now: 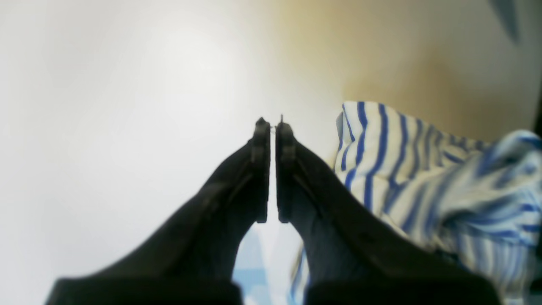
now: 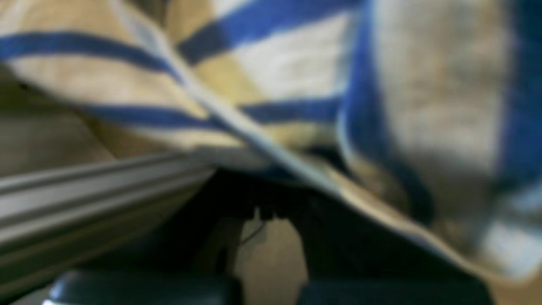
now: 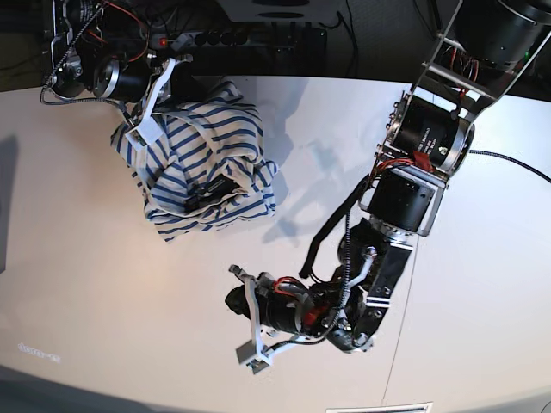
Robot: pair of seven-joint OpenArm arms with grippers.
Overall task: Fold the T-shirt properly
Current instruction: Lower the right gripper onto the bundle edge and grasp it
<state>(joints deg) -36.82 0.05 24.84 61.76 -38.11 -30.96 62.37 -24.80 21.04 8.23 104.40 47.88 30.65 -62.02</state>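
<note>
The T-shirt [image 3: 202, 155], white with thin blue stripes, sits bunched in a heap at the back left of the white table [image 3: 86, 275]. My right gripper [image 3: 209, 191] is buried in the heap's back. In the right wrist view striped T-shirt cloth [image 2: 296, 84] drapes over the dark fingers [image 2: 322, 237] and hides their tips, and the right gripper [image 2: 264, 209] looks shut on the T-shirt. My left gripper [image 1: 273, 125] is shut with nothing between its fingers. It hovers over bare table, with T-shirt folds [image 1: 423, 169] off to its right. In the base view the left gripper [image 3: 234, 299] is in front of the heap.
Cables and motor hardware [image 3: 250, 39] line the table's back edge. The left arm [image 3: 413, 189] stretches across the right half of the table. A seam [image 3: 405, 344] runs down the table on the right. The front edge lies close below the left gripper.
</note>
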